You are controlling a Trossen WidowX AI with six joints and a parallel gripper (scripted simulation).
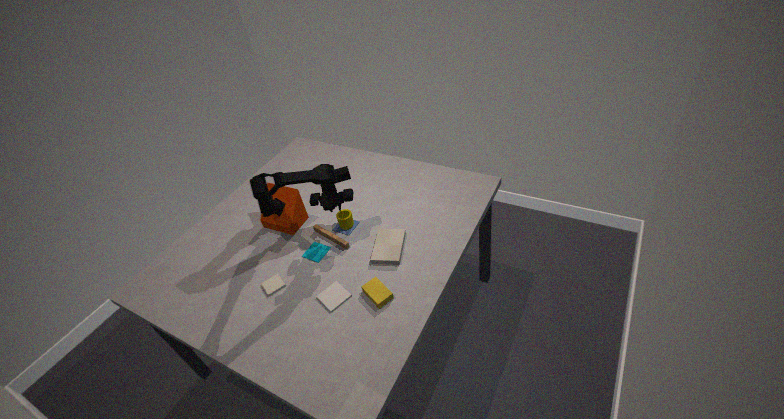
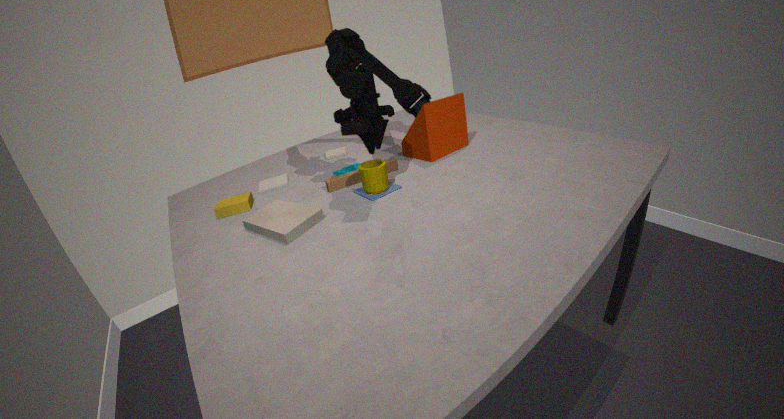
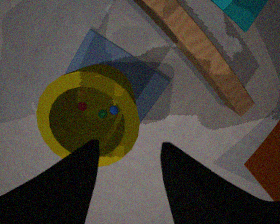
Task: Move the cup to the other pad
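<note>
From my feeds, the claw [image 1: 337, 209] [image 2: 372, 150] [image 3: 130, 148] is part-way open with nothing in its grasp, its tips above the cup [image 1: 344, 219] [image 2: 374, 176] [image 3: 88, 119]. The cup is upright on the blue pad [image 1: 354, 227] [image 2: 393, 187] [image 3: 153, 82], and it hides much of that pad from me in every view. Only the wrist view lets me see inside: I count three marbles [image 3: 102, 114], one red, one green, one blue, all dim in the shadow; whether more lie behind the near rim, I can't tell. In that view one fingertip overlaps the cup's rim, and both fingers are cut off by the lower edge. The teal pad [image 1: 316, 251] [image 2: 346, 169] [image 3: 242, 10] lies across the wooden bar [image 1: 331, 236] [image 2: 343, 181] [image 3: 203, 52] from the cup; the bar and cup partly cover it in my exterior view, and the wrist view crops it. So I count one cup, two pads, one bar, one orange block [image 1: 288, 210] [image 2: 445, 127] [image 3: 273, 162], one yellow block [image 1: 377, 292] [image 2: 233, 204] and three pale slabs [image 1: 388, 246] [image 2: 282, 218], one large and two smaller. The orange block hides the arm's [image 1: 299, 176] [image 2: 387, 73] foot in my exterior view. The table [image 1: 417, 196] [image 2: 439, 251] runs out of frame at the bottom in both wide views.
</note>
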